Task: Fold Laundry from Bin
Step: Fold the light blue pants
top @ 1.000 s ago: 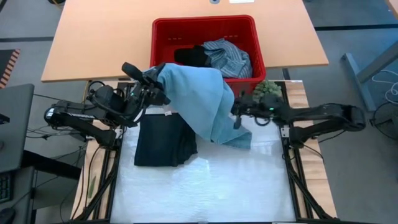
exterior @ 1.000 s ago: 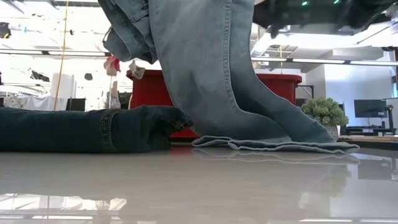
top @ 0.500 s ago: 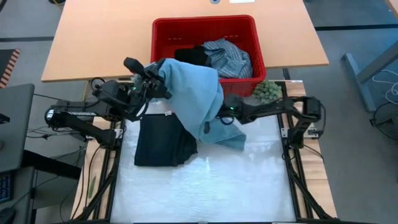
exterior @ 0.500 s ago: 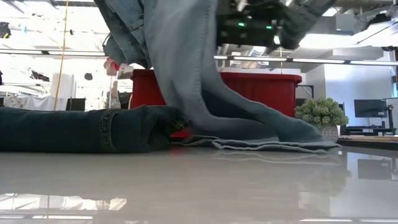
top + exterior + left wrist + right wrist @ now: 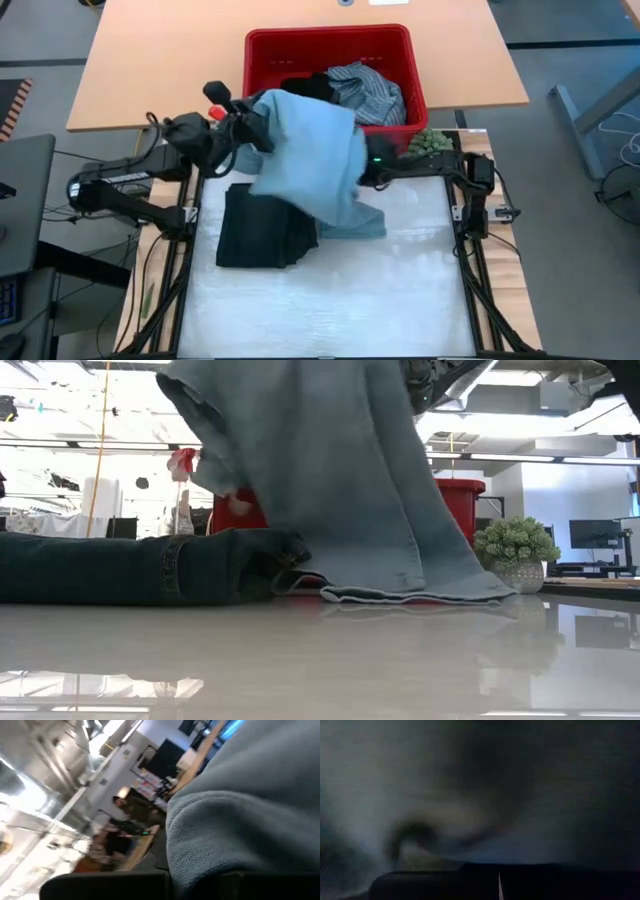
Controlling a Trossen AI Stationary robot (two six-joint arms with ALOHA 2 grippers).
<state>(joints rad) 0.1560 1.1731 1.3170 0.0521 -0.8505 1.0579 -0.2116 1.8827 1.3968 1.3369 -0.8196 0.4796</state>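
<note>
The light blue denim jeans [image 5: 310, 150] hang raised between my two grippers, in front of the red bin [image 5: 330, 38]. Their lower end [image 5: 420, 592] lies on the white table. My left gripper [image 5: 250, 125] is shut on their upper left part. My right gripper [image 5: 366, 172] is at their right edge, mostly under the cloth. A dark navy piece [image 5: 262, 228] lies folded on the table at the left. The striped shirt [image 5: 368, 90] and a black piece [image 5: 305, 88] lie in the bin. My left gripper holds the jeans by their upper left part [image 5: 265, 112], coming from the table's left; the cloth [image 5: 240, 820] drapes over the fingers and hides the contact. The jeans hang below it. My right gripper is shut on the jeans' right edge [image 5: 358, 165], coming level from the table's right. Cloth [image 5: 445, 795] fills its wrist view, so the layers cannot be told.
A small green potted plant [image 5: 428, 146] sits at the bin's near right corner, close to my right arm. A spray bottle with a red trigger [image 5: 182, 465] stands behind the folded piece. The white table's near half [image 5: 330, 300] is bare.
My right gripper has gone toward the table's left and reached the jeans' right edge. My left gripper has gone a little toward the far edge. The jeans now hang wider, and their lower end has slid toward the left on the table.
</note>
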